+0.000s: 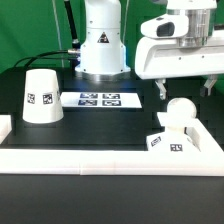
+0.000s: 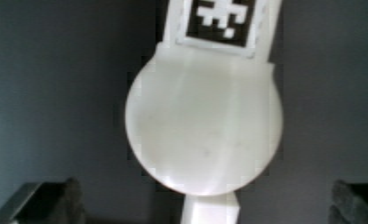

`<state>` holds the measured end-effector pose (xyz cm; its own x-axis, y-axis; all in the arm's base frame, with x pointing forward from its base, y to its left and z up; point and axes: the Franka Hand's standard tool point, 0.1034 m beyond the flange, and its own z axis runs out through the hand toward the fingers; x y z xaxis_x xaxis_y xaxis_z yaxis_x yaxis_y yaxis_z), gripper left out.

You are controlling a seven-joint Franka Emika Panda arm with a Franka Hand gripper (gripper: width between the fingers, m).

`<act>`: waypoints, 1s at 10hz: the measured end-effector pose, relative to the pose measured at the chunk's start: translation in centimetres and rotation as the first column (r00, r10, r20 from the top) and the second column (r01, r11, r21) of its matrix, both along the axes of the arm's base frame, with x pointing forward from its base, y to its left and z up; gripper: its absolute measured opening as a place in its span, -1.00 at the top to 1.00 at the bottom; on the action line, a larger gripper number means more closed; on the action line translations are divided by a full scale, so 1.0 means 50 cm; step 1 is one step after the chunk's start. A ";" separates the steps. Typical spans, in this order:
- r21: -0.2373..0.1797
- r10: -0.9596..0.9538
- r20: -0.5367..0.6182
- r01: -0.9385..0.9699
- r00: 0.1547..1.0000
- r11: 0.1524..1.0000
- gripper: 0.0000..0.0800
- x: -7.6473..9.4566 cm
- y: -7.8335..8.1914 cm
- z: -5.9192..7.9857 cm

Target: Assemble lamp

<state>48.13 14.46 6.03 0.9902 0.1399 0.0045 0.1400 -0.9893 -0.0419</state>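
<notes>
The ball-shaped bulb point(image 1: 180, 112) stands on the small square base point(image 1: 167, 141), which bears black-and-white tags, near the right end of the front rail. The cone shade point(image 1: 40, 97) stands apart on the dark table at the exterior view's left. My gripper point(image 1: 183, 89) hangs just above the bulb, open and empty. In the wrist view the bulb point(image 2: 202, 120) fills the middle and the base's tag point(image 2: 225, 22) shows beyond it. My dark fingertips point(image 2: 39, 200) sit wide apart at the two corners, clear of the bulb.
The marker board point(image 1: 98, 99) lies flat in front of the robot's pedestal point(image 1: 103, 45). A long white rail point(image 1: 100, 165) runs along the front and another rises at the right edge point(image 1: 212, 135). A white strip point(image 2: 207, 210) shows under the bulb in the wrist view.
</notes>
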 end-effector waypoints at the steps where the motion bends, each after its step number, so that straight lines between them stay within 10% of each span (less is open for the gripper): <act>1: -0.003 0.002 -0.015 -0.002 1.000 1.000 -0.75 -0.001 0.000 0.001; 10: -0.119 -0.045 -0.527 -0.022 0.848 0.993 -0.75 -0.013 -0.003 -0.014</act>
